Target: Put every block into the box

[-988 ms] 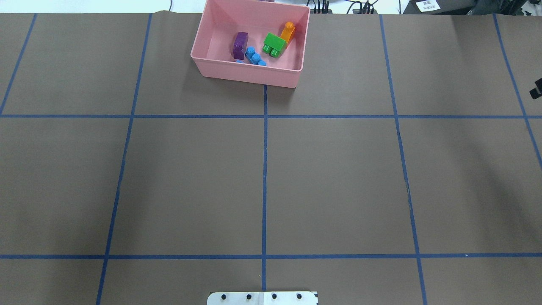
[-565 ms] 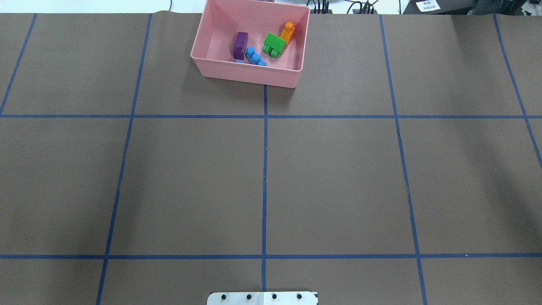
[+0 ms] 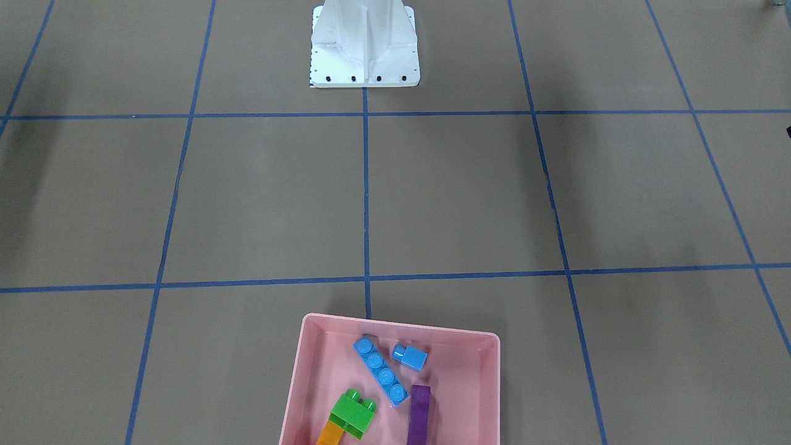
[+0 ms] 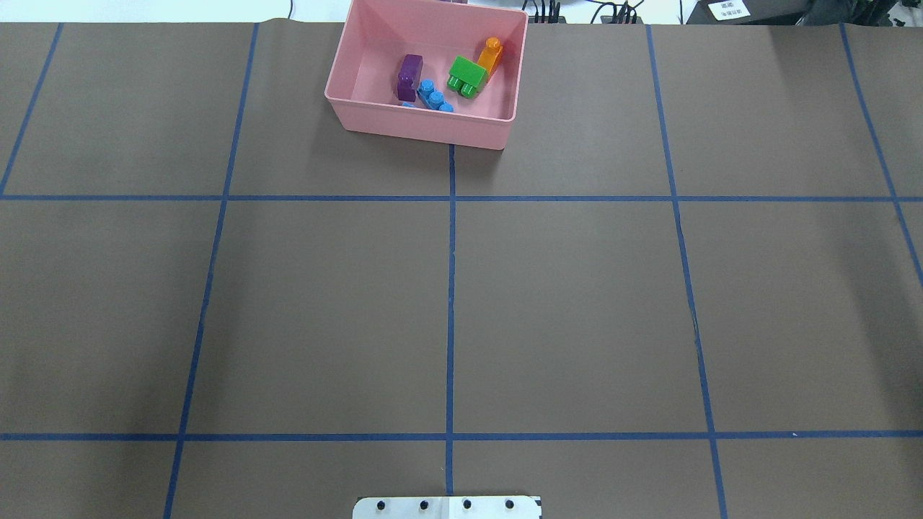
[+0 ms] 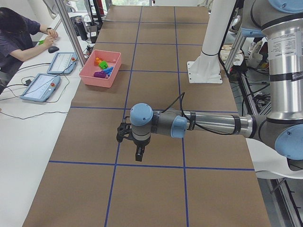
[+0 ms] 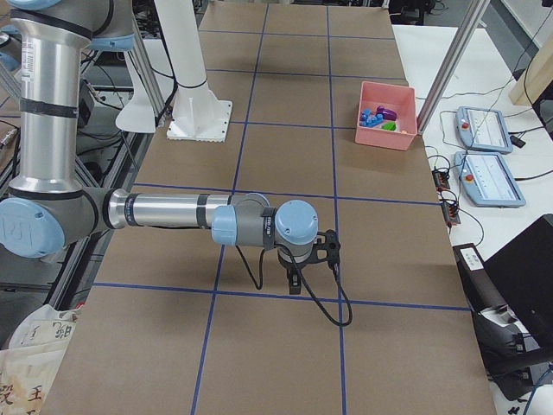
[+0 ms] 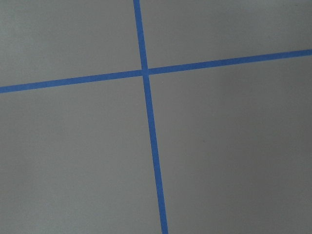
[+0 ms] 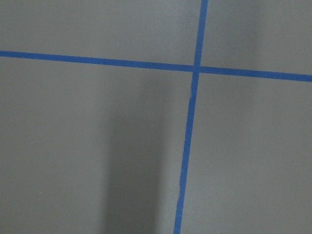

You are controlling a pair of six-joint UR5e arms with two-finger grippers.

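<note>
All five bricks lay inside the pink box (image 3: 401,326), which sat at the far side of the surface (image 4: 577,303) from the robot, across the centre tape line. The long blue brick (image 3: 381,369) lay slantwise on the floor of the box. The short blue brick (image 3: 411,356) was just beside it, and the purple brick (image 3: 419,413) lay near its lower end. The green brick (image 3: 352,414) rested against the orange brick (image 3: 329,436), and from overhead the two seemed to touch. No brick showed on the brown paper outside the walls, so the task looked finished, with nothing left to fetch.

That probably explained where the arms were. The left hand (image 5: 138,158) hung pointing down over the paper beside a tape line, well apart from the box. The right hand (image 6: 294,287) hung likewise at the opposite end. Each wrist camera showed only bare paper and a crossing of blue tape (image 7: 145,72), with no brick beneath and no fingers in frame. Only the side views showed the hands, so I cannot tell whether either was spread or pressed together. Neither appeared to carry anything. Held out at the ends, the arms left the box unshadowed and free of any knock.
</note>
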